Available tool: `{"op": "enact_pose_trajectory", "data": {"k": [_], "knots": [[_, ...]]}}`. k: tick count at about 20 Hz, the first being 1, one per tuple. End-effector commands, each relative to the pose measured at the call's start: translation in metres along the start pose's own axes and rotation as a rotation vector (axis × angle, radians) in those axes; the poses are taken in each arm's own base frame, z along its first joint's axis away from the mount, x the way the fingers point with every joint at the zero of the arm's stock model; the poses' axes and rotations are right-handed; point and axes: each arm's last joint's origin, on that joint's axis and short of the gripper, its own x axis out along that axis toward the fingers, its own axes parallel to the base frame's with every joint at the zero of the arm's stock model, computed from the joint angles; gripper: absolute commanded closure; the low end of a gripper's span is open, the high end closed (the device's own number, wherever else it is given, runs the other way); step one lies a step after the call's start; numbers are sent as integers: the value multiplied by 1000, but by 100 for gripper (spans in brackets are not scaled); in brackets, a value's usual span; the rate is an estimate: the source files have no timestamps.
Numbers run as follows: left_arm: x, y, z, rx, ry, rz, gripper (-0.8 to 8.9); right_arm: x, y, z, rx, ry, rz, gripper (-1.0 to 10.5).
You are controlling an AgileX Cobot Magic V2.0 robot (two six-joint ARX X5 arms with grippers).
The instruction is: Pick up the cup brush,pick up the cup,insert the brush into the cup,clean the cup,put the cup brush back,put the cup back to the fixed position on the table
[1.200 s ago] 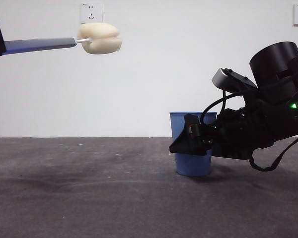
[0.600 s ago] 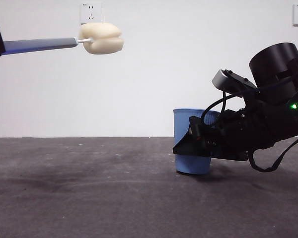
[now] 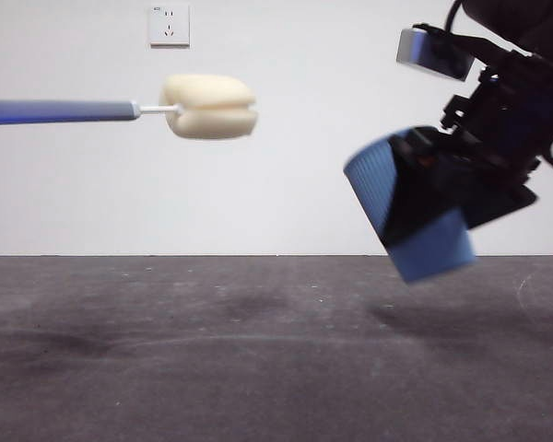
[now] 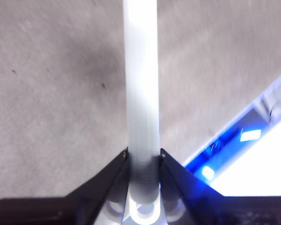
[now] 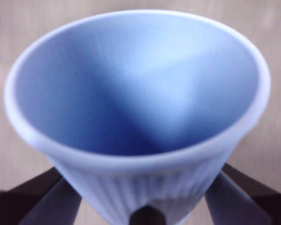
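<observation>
Lifted off the table and tipped mouth-first toward brush: cup, clamped in right gripper. Brush handle pinched by left gripper. Best aligned before inserting.

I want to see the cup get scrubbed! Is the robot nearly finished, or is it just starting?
Just starting. Both pick-ups look done: the left gripper holds the cup brush in the air, and the right gripper holds the cup off the table, tilted with its mouth toward the sponge. The sponge is outside the cup, with a gap between them. Putting it in, scrubbing, and setting both back down are left.
</observation>
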Motion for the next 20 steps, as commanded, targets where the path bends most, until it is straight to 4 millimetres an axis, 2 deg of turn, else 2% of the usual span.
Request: {"op": "enact_pose_trajectory", "data": {"k": [1, 5, 11, 16, 20], "knots": [[1, 0, -2, 97, 17, -3, 822, -1, 5, -10, -78, 139, 11, 959], [9, -1, -5, 175, 134, -24, 822, -2, 13, -20, -207, 281, -39, 959], [30, -2, 8, 187, 198, -94, 822, -7, 23, -21, -486, 413, -131, 959], [34, -16, 11, 278, 196, -145, 822, -13, 31, -2, -691, 416, -204, 959], [48, -29, 20, 335, 201, -170, 822, -9, 38, 14, -857, 476, -267, 959]]}}
